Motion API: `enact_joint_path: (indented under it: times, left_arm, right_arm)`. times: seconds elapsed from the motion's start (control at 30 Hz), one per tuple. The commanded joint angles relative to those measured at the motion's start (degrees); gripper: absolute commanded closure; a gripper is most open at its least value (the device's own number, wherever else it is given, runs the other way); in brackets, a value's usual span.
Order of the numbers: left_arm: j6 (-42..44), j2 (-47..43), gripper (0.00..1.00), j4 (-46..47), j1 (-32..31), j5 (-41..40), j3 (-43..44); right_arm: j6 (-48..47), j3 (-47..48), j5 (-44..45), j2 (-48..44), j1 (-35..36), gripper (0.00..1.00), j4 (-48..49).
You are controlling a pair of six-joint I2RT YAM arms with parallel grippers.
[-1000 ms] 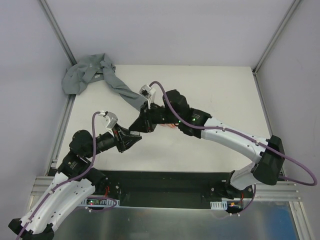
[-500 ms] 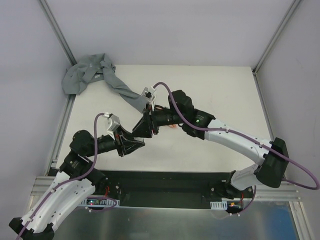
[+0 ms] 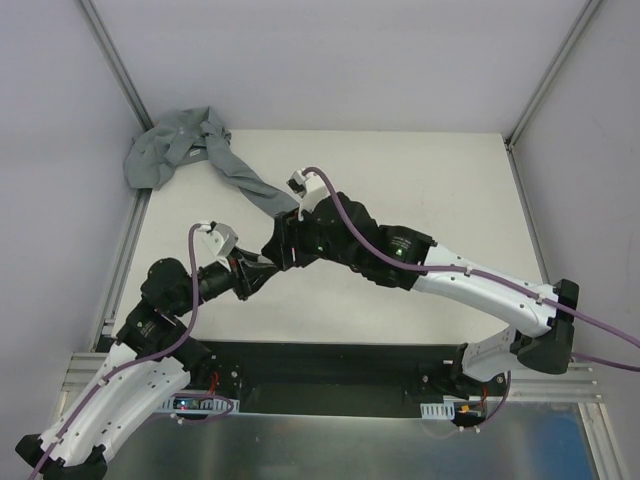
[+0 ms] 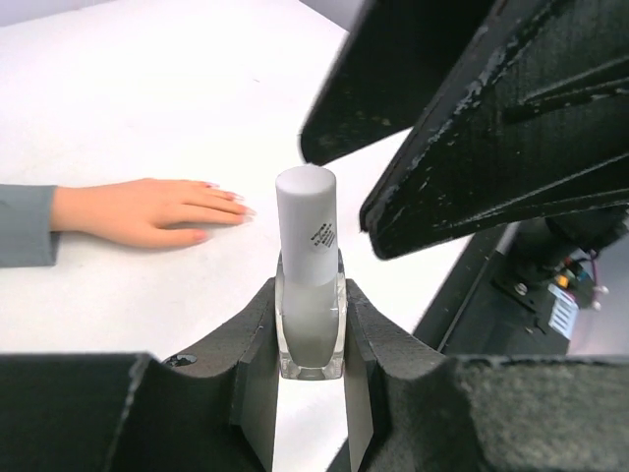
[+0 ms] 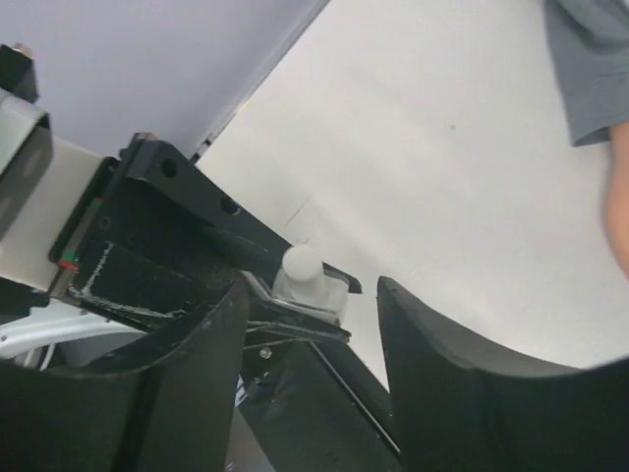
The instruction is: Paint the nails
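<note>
Left pincer [image 4: 311, 339]: clenched low on the glass body of a small nail-polish bottle with a white cylindrical cap [image 4: 306, 221], which stands upright between the pads.
Right pincer [image 5: 313, 324]: released, with its black fingers spread either side of the cap and no contact visible.
Risk at the cap: if the right fingers close off-centre, they are likely to push the cap sideways and tilt the bottle in its low hold.
Risk at the grip: a twist on the cap could turn the whole bottle between the left pads instead of loosening it, and a slip would drop polish onto the white counter [image 4: 147, 88].
Left arm: elbow folded near its base, forearm reaching forward and rightward.
Right arm: stretched long across the counter, wrist bent back towards the left pincer.
Nails [image 4: 236, 197]: on the peach mannequin hand [image 4: 147, 208], which lies flat just beyond the bottle, fingertips pointing towards it.
Sleeve: long grey fabric sleeve [image 4: 25, 224] runs away from the wrist.
</note>
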Motion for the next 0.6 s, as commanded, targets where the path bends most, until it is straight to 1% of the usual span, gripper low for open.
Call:
enact_joint_path:
  times: [0.0, 0.1, 0.2, 0.23, 0.37, 0.43, 0.47, 0.5, 0.53, 0.57]
  left_arm:
    - [0.96, -1.55, 1.0, 1.35, -0.27, -5.86, 0.82]
    - [0.52, -1.82, 1.0, 1.44, -0.36, -6.12, 0.9]
    - [-0.18, -1.91, 1.0, 1.44, -0.36, -6.3, 0.82]
    - [-0.45, -2.08, 1.0, 1.44, -0.36, -6.65, 0.82]
    - [-1.15, -2.52, 1.0, 1.44, -0.27, -6.56, 0.9]
    - [-1.59, -2.78, 1.0, 1.44, -0.35, -6.3, 1.08]
    - [-1.77, -2.79, 1.0, 1.44, -0.27, -4.91, 1.43]
    - [-1.94, -2.52, 1.0, 1.7, -0.27, -3.33, 1.61]
    - [-2.12, -2.26, 1.0, 1.79, -0.35, -1.57, 1.96]
    - [-2.47, -2.0, 1.0, 1.97, -0.27, 3.67, 2.83]
  right_arm:
    - [-0.09, 7.15, 11.31, 3.39, 2.63, 0.46, -4.67]
    - [-0.97, 9.62, 14.03, 6.02, 4.3, 0.48, -4.59]
    - [-1.59, 11.47, 14.31, 8.74, 5.01, 0.55, -4.77]
    - [-1.41, 12.34, 14.22, 9.28, 5.36, 0.6, -5.11]
    - [-0.97, 12.44, 14.65, 10.42, 5.97, 0.67, -5.21]
    - [-1.32, 11.3, 14.74, 10.25, 6.06, 0.76, -5.12]
    - [-3.58, 10.77, 14.66, 9.81, 5.89, 0.82, -4.33]
    - [-5.69, 9.81, 12.57, 8.42, 5.71, 0.99, -3.28]
    - [-8.07, 7.11, 10.02, 7.45, 5.19, 0.99, -1.97]
    - [-13.48, 4.99, 6.95, 6.04, 3.7, 1.0, 1.18]
